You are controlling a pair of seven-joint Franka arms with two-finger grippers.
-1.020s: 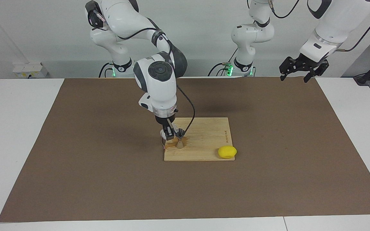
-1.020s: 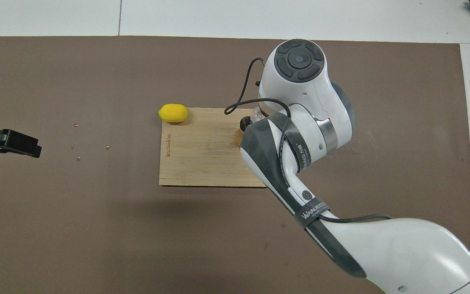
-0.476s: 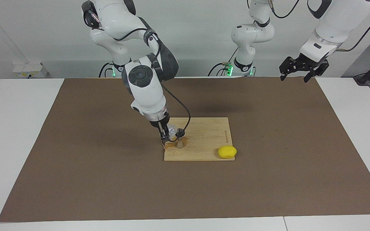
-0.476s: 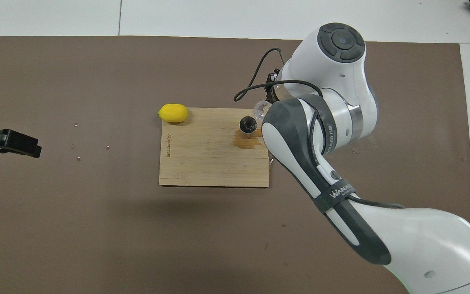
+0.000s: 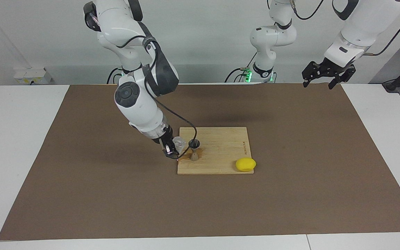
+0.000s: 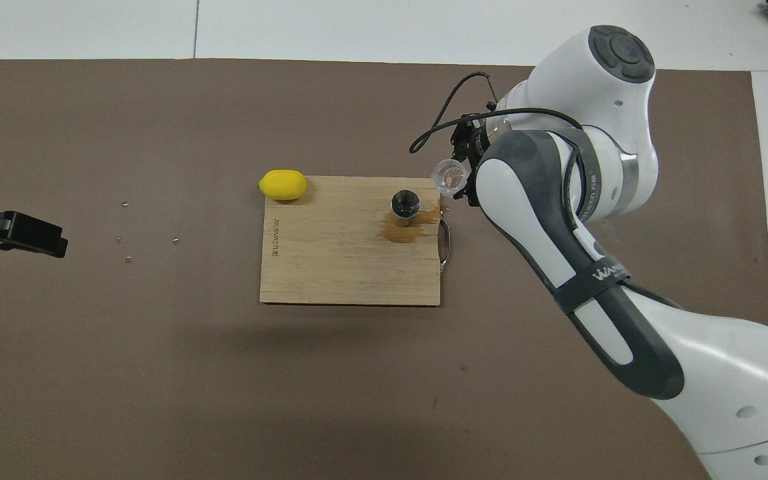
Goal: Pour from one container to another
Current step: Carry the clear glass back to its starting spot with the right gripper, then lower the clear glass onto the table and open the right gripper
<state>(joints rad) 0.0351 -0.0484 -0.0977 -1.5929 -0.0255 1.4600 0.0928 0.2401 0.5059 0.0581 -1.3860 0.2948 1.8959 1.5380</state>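
Right gripper [image 5: 171, 150]: fingers clamped on tilted glass tumbler [image 5: 178, 142], over board [image 5: 221, 152] edge.
Jigger [image 5: 194, 150]: upright on board.
Left gripper [image 5: 326, 74]: waiting, fingers apart.

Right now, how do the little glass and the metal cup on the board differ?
The glass tumbler is clear; the jigger is grey metal with a narrow waist. The tumbler is tilted in the air, gripped by the right hand; the jigger stands upright on the wooden board. Both are small, open-topped cups.
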